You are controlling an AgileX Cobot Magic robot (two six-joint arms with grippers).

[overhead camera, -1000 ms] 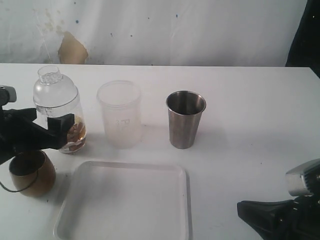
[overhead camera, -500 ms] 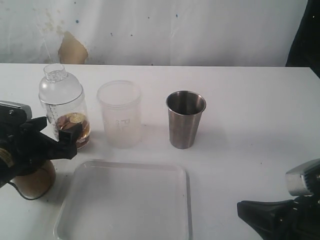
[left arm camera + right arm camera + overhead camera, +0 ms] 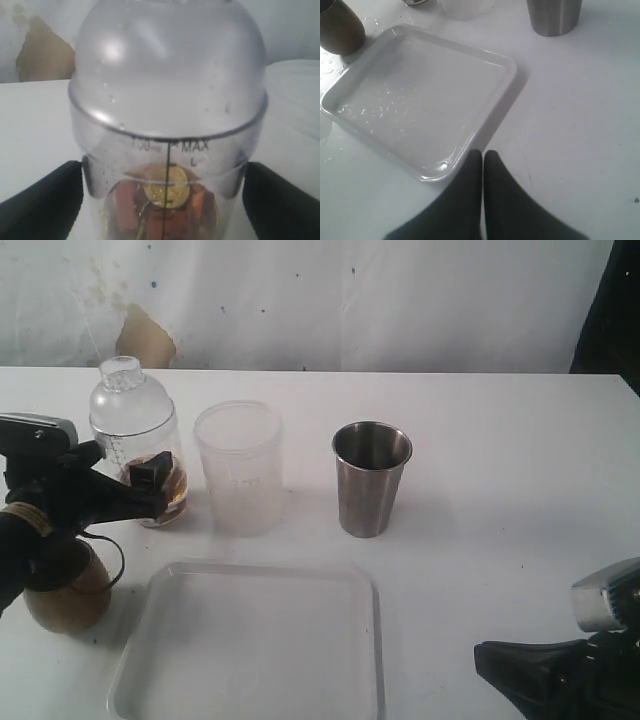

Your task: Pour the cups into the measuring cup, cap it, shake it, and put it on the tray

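Measuring cup (image 3: 135, 435), capped, is pinched low by the left tool (image 3: 145, 485), just beside the frosted cup (image 3: 240, 475), beyond the tray (image 3: 250, 640). The right tool (image 3: 483, 165) is pressed together near the tray corner.

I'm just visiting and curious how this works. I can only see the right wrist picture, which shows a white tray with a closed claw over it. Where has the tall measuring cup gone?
Observer: The left gripper is holding the measuring cup upright, just beyond the far left corner of the tray.
Operator: Does it have its cap on?
Observer: Yes, a clear domed lid sits on top of it.
Operator: Is there anything inside?
Observer: There are brownish-orange contents at the bottom, below the MAX mark.
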